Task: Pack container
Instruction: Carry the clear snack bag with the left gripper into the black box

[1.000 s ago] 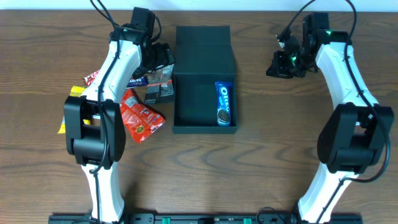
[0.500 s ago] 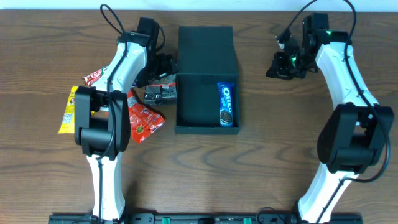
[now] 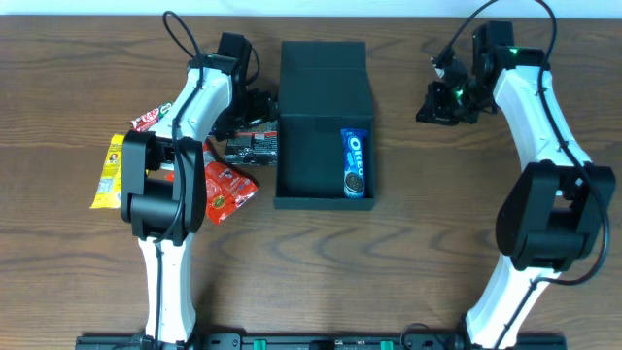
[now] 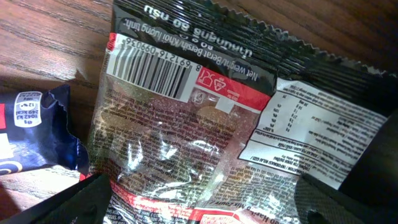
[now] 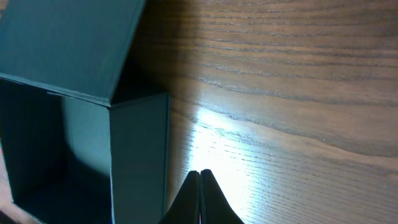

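The container (image 3: 306, 156) is a matte black box at the table's middle, its flap lid (image 3: 324, 68) folded open at the back. A blue Oreo pack (image 3: 354, 162) lies inside along its right wall. A dark snack packet (image 3: 255, 146) lies on the table against the box's left wall. My left gripper (image 3: 257, 105) is low over it. In the left wrist view the packet (image 4: 205, 112) lies back side up between the spread fingers (image 4: 202, 193). My right gripper (image 3: 442, 102) is shut and empty, right of the lid; its fingertips (image 5: 200, 177) hover beside the box wall (image 5: 137, 143).
A red packet (image 3: 222, 187), a yellow packet (image 3: 109, 173) and a red-and-white packet (image 3: 148, 120) lie left of the box. A dark blue packet (image 4: 31, 130) lies beside the dark one. Bare wood lies to the box's right and front.
The left arm has swung right and down, and the dark packet has barely shifted by the box's left wall. The right arm has not moved.
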`<state>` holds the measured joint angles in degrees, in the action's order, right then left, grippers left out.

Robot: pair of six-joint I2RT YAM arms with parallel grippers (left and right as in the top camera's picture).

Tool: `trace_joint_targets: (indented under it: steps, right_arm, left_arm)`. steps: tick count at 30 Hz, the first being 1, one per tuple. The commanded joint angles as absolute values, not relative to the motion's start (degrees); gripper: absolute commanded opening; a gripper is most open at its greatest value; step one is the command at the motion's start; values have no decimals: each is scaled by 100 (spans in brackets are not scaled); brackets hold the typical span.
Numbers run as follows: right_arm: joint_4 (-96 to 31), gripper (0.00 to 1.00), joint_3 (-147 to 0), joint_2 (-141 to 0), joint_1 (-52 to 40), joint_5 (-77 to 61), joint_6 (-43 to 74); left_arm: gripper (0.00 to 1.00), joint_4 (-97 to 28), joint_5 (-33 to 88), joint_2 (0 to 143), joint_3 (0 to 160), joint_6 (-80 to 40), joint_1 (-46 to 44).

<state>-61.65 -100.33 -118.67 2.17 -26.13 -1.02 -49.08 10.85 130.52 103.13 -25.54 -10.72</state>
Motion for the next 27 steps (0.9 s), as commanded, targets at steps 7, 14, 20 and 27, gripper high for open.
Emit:
trace_joint_targets:
  steps: [7,14,20,27]
  right_arm:
    - [-6132,1,-10119,-11850,281,-2707,21]
    - [-6134,1,-10119,-11850,281,-2707,40]
    - [-6167,1,-10119,-11850,281,-2707,40]
    - [-6176,1,-10119,-11850,281,-2707,38]
  left_arm:
    - [73,-5127,607,13585,10285,-2244,-1131]
    - [67,-5264,381,13804,10285,-2117,-1232]
    - [59,-5400,145,13955,10285,-2071,-1247]
    - [39,-5494,104,13998,10285,-2047,-1251]
